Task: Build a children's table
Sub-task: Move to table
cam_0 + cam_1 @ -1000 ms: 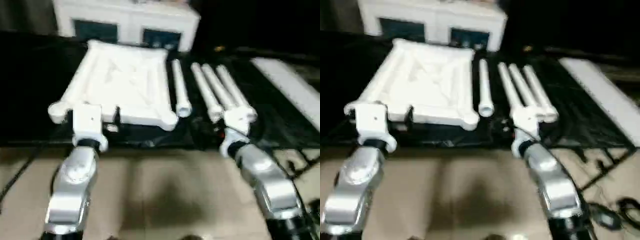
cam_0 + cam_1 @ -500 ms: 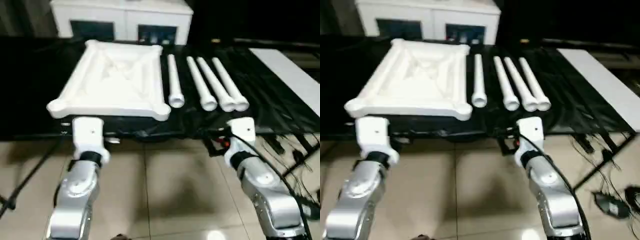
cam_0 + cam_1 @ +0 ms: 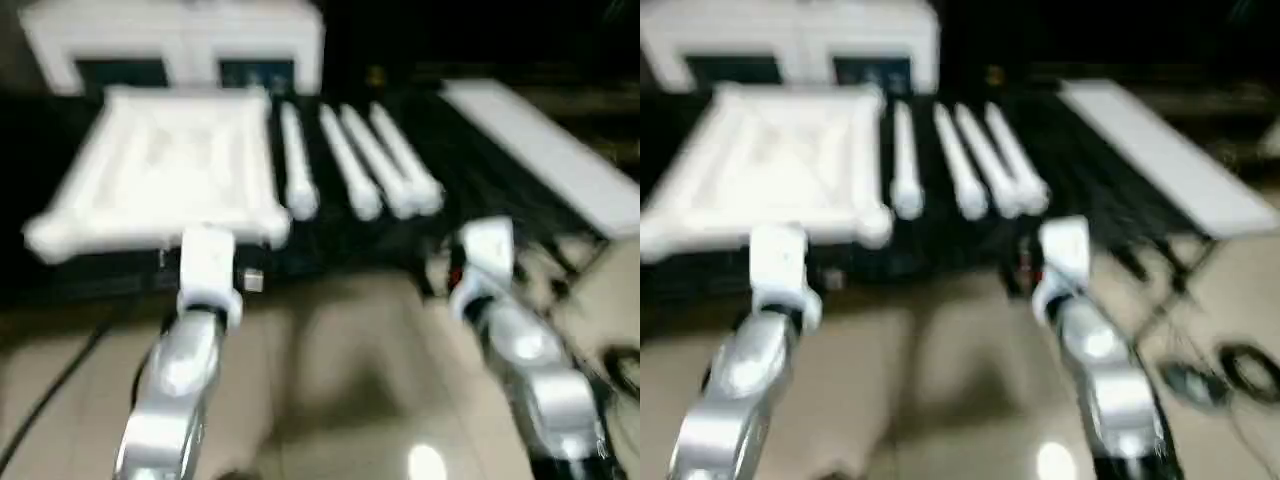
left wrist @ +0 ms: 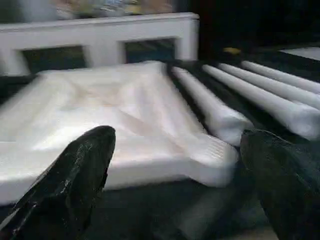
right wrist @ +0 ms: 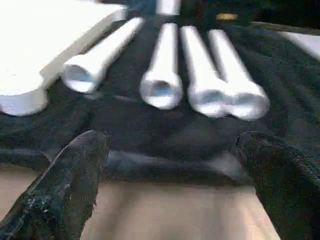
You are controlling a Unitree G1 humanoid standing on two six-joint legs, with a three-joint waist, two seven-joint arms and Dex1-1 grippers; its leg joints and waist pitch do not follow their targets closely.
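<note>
A black cloth (image 3: 480, 180) covers the low work surface, and the parts of the children's table are laid out on it so that each can be reached from the near edge. The biggest piece, the white tabletop (image 3: 165, 165), lies on the left with its ribbed underside up. That suits the job, since the round corner sockets face upward where legs can be pushed in; one near corner socket (image 3: 268, 228) sits close to the cloth's near edge.

Just to the right of the tabletop lie the four legs (image 3: 355, 165), side by side and running from near to far, their open flared ends pointing toward the robot. The leftmost leg (image 5: 100, 57) lies a little apart from the other three, closest to the tabletop; the rightmost two look to be touching. No leg is in a socket yet, so assembly has not begun.

Beyond the cloth stands a white cabinet (image 3: 175, 40) with dark doors, and a pale board (image 3: 545, 150) lies to the far right; neither looks part of the build.

The left gripper (image 4: 175, 175) hangs just short of the tabletop's near edge, fingers spread wide and empty. The right gripper (image 5: 170, 180) faces the legs' open ends from just off the cloth's near edge, also spread wide with nothing between its fingers. Each seems lined up with the part it would handle.
</note>
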